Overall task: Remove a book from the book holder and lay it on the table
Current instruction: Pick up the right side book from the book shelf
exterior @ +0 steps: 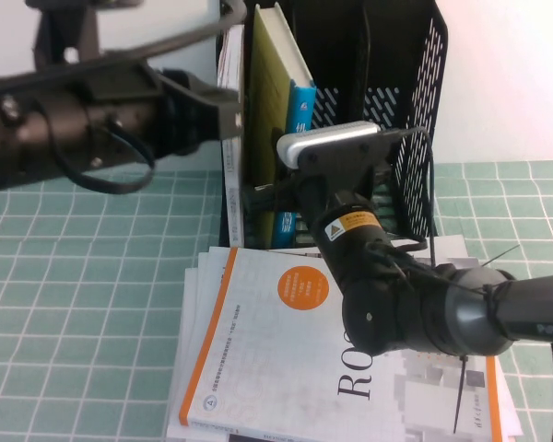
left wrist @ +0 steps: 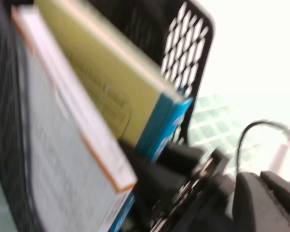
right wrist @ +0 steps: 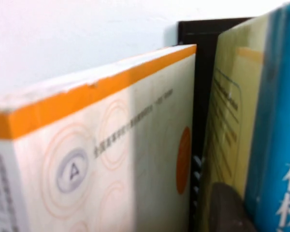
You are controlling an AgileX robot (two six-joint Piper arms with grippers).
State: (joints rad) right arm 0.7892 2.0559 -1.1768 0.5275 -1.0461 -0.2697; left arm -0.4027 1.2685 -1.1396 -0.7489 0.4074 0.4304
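- While the book (exterior: 275, 101) stands upright in the holder (exterior: 401, 110), the right pincer (exterior: 275, 195) sits at its lower spine, grip unclear.
- Left pincer (exterior: 223, 112), grip also unclear, hovers beside a white book (exterior: 230, 64).
- Books (exterior: 286, 359) lie on the tabletop (exterior: 74, 304).

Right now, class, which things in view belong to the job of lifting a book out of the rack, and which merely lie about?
Belong to the job:
- the yellow book with the blue spine, standing in the holder
- the book holder
- the table
- the right gripper, at the yellow book's lower edge

Lying about:
- the ROS book, flat in front
- the white book, orange-edged, in the rack
- the left gripper, beside that white book
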